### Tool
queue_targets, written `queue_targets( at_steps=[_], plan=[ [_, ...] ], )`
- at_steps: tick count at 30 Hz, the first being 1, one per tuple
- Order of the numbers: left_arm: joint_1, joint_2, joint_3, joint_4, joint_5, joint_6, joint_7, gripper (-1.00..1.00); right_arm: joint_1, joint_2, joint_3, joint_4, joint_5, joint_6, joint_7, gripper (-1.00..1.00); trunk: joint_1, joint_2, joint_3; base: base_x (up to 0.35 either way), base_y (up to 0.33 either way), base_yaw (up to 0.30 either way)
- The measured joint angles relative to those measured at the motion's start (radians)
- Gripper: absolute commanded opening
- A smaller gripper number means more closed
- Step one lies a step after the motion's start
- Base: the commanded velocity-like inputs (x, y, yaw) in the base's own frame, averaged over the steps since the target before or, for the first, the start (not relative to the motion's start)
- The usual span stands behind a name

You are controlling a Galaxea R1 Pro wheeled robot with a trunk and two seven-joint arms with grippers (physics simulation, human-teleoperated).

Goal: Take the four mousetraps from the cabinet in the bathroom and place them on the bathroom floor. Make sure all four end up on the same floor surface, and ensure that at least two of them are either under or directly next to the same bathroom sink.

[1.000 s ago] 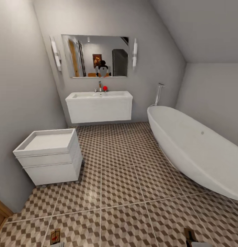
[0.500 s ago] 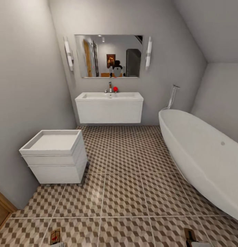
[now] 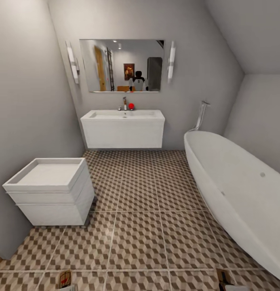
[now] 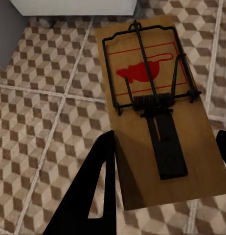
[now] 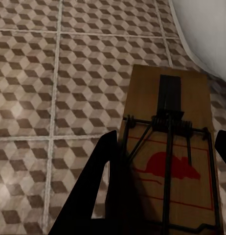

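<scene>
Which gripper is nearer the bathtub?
Right. The right gripper, holding a mousetrap, is beside the bathtub; the left gripper is across the floor.

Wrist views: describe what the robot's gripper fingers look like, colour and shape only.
In the left wrist view, the left gripper has flat, matte black fingers; the clearer one is a tapering angular blade with a triangular cut-out near its base. The right gripper matches: black fingers, the same wedge outline and triangular opening. The opposite finger of each appears just as a dark sliver at the frame edge. No cables or markings show.
</scene>
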Motion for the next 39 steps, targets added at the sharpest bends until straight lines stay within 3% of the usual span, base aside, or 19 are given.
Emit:
queue_targets(
  at_steps=[11,39],
  plan=[
    [0.0,0.0,0.0,0.0,0.0,0.0,0.0,-1.0,0.0,0.0,0.0,0.0,0.0,0.0,0.0,-1.0,0.0,0.0,0.0,0.275,-0.133,0.0],
    [0.0,0.0,0.0,0.0,0.0,0.0,0.0,-1.0,0.0,0.0,0.0,0.0,0.002,0.0,0.0,-1.0,0.0,0.0,0.0,0.3,-0.003,0.0]
  ],
)
